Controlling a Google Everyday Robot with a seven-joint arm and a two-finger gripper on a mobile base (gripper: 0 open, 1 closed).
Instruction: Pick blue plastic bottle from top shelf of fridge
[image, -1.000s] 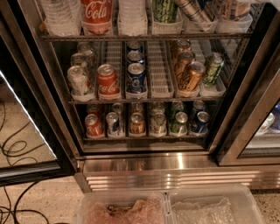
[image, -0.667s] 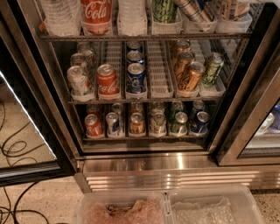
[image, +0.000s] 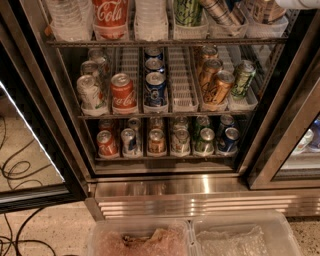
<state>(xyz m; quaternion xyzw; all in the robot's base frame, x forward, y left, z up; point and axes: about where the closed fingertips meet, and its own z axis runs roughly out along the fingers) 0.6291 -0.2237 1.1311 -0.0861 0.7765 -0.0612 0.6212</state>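
The fridge (image: 190, 189) stands open in front of me. Its top shelf (image: 165, 42) runs along the upper edge of the view, with bottles in plastic lane trays. The blue plastic bottle (image: 220, 12) shows only its silver-grey and dark striped lower body, which leans to the left between the green-labelled bottle (image: 188, 11) and the right-hand tray. Its upper end is cut off by the frame. The gripper is out of view. Only a white rounded piece of the arm (image: 300, 3) shows at the top right corner.
A red Coca-Cola bottle (image: 110, 15) and clear bottles (image: 65, 17) stand on the left of the top shelf. Two lower racks hold cans (image: 156, 90). The open glass door (image: 30, 150) is at the left and cables (image: 15, 172) lie on the floor. Two clear bins (image: 235, 240) sit below.
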